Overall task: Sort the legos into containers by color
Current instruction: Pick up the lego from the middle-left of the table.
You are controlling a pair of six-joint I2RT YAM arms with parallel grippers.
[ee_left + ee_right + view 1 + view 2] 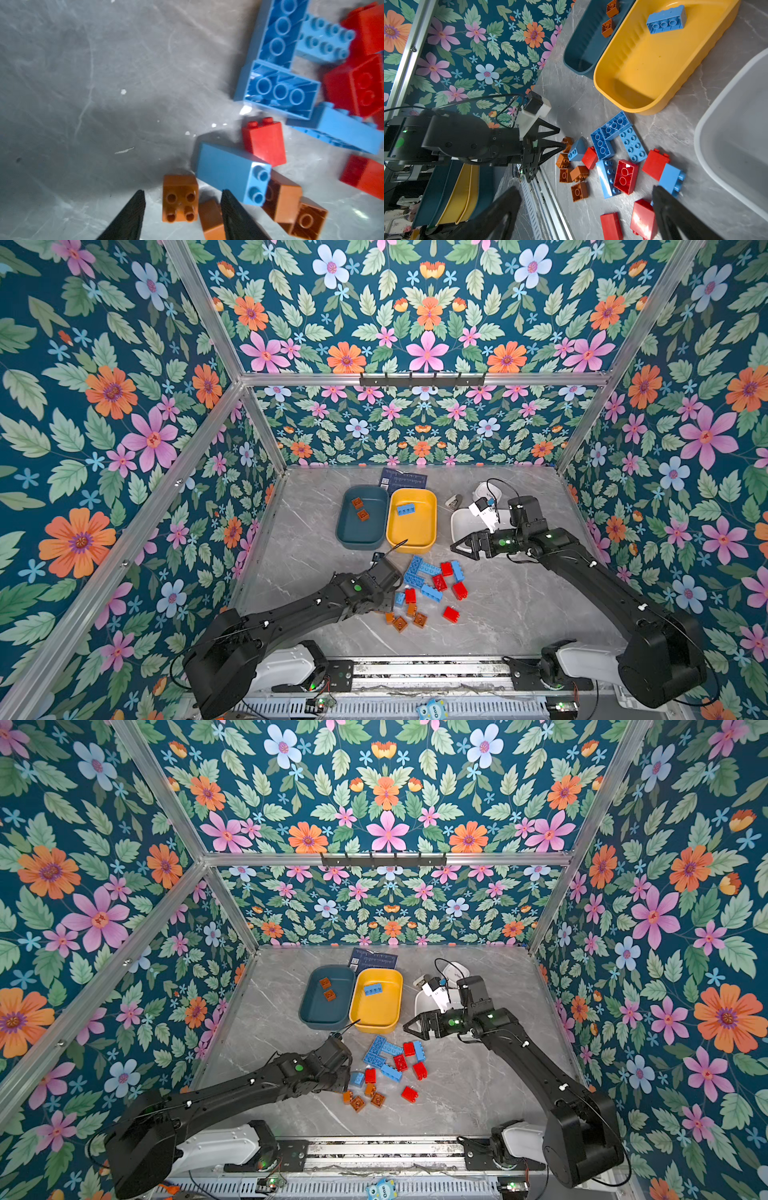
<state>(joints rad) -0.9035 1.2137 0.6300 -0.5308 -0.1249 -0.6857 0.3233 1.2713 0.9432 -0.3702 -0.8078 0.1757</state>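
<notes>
A loose pile of legos (428, 585), light blue, red and brown-orange, lies on the grey table in front of the containers. My left gripper (183, 190) is low at the pile's near-left edge, open, its jaws either side of a brown brick (180, 198) with a gap on each side. A second brown brick (211, 218) lies against one finger. The dark teal tub (361, 531) holds two brown bricks (360, 509). The yellow tub (411, 531) holds one blue brick (406, 509). My right gripper (461, 549) hangs open and empty beside the white tub (461, 522).
A dark blue printed card (403, 479) lies behind the tubs. A small round white object sits at the back right. The metal rail (415, 672) runs along the table's front edge, and floral walls close in the sides.
</notes>
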